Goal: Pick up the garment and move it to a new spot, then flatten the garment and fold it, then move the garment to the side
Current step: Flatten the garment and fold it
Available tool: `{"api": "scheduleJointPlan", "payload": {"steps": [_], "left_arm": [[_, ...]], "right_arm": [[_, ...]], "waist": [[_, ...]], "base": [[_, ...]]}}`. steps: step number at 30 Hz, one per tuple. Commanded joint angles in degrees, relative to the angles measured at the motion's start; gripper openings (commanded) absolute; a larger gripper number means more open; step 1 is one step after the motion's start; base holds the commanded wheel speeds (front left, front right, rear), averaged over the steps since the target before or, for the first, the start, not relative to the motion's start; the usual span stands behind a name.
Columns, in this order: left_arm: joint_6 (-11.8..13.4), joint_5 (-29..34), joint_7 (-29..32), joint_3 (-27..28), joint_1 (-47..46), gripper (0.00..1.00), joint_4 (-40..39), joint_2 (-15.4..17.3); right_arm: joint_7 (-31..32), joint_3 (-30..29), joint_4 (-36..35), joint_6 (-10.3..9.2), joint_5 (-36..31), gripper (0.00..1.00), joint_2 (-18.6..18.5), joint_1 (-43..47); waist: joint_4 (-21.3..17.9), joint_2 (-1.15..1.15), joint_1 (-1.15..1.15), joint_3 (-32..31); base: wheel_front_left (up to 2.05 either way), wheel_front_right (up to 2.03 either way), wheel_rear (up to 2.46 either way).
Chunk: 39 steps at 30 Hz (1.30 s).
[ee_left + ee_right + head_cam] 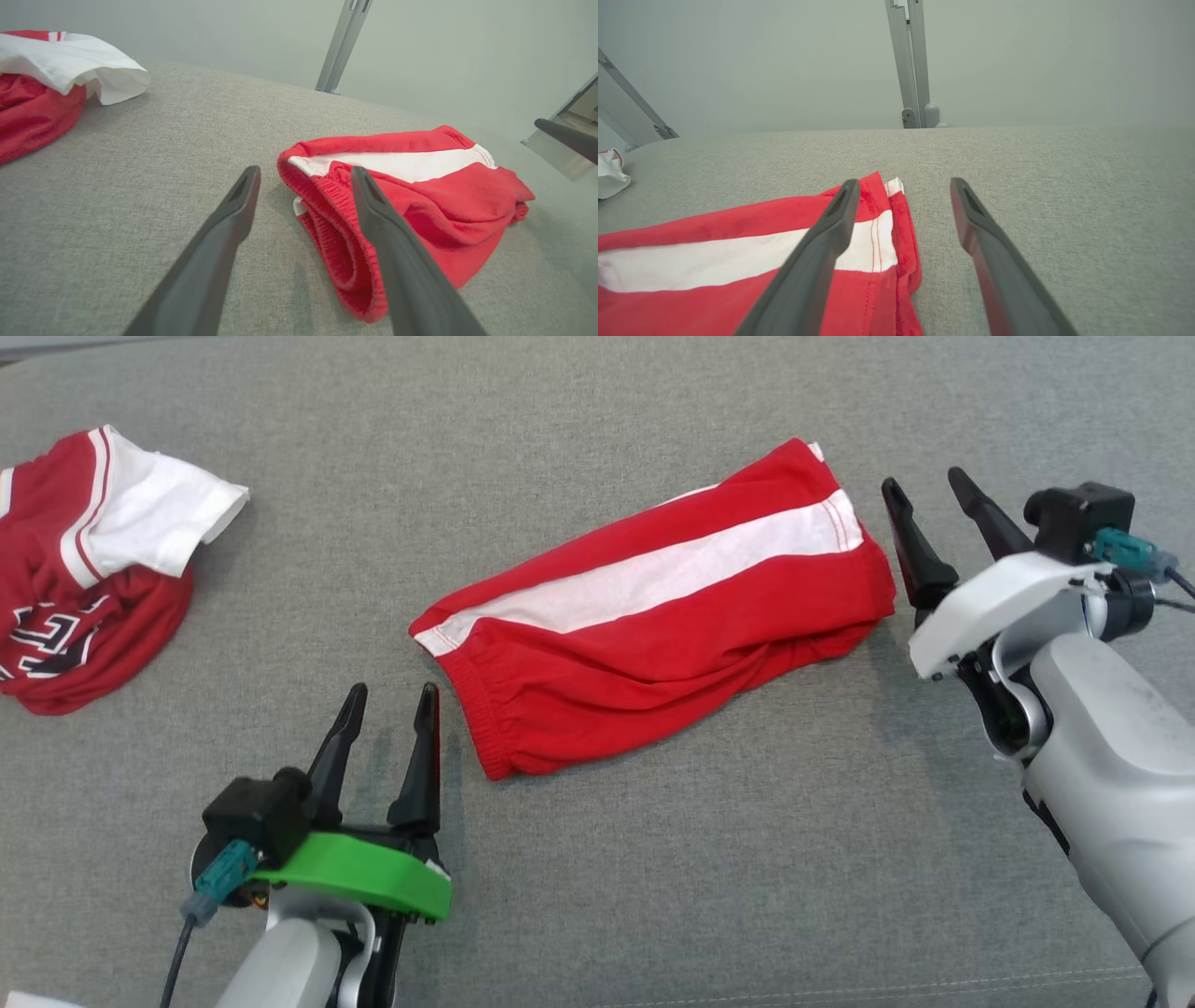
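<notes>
The garment is a pair of red shorts with a white side stripe, lying folded in a slanted strip on the grey cloth surface. My left gripper stands open just left of its waistband end, holding nothing. In the left wrist view the waistband lies right beside the left gripper. My right gripper is open beside the hem end at the right, apart from the cloth. In the right wrist view the hem corner sits under the left finger of the right gripper.
A crumpled red and white jersey lies at the far left of the grey padded surface, also seen as a heap in the left wrist view. A metal post stands beyond the far edge.
</notes>
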Motion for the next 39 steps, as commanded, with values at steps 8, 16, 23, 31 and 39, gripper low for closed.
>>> {"api": "scheduleJointPlan", "payload": {"steps": [8,16,23,31,39], "left_arm": [[3.5,10.1,-0.9,8.4,10.2,1.00,-9.7,-2.0],[0.0,17.6,-0.9,12.6,12.2,1.00,-13.3,-6.8],[-4.3,20.4,-0.9,13.5,9.0,1.00,-12.2,-10.0],[-4.7,19.1,-0.9,13.4,8.5,1.00,-11.2,-10.4],[-4.7,19.5,-0.9,13.5,9.4,1.00,-10.7,-10.4]], "right_arm": [[-0.2,-5.2,-3.4,-0.05,-2.6,1.00,-1.1,7.5],[8.0,-10.4,-2.1,-0.05,-3.8,1.00,1.3,3.3],[14.0,-12.5,5.5,-0.05,-8.3,1.00,2.4,-1.9],[15.3,-13.4,11.3,-0.04,-8.6,1.00,3.5,-1.2],[18.4,-12.0,12.9,-0.04,-6.0,0.00,4.2,0.5]], "waist": [[-1.3,0.28,0.00,-4.7],[2.8,0.28,0.00,-0.4],[7.5,0.28,0.00,4.0],[9.2,0.28,0.00,3.9],[7.9,0.28,0.00,2.6]], "base": [[0.00,0.00,0.00],[0.00,0.00,0.00],[0.00,0.00,0.00],[0.00,0.00,0.00],[0.00,0.00,0.00]]}}
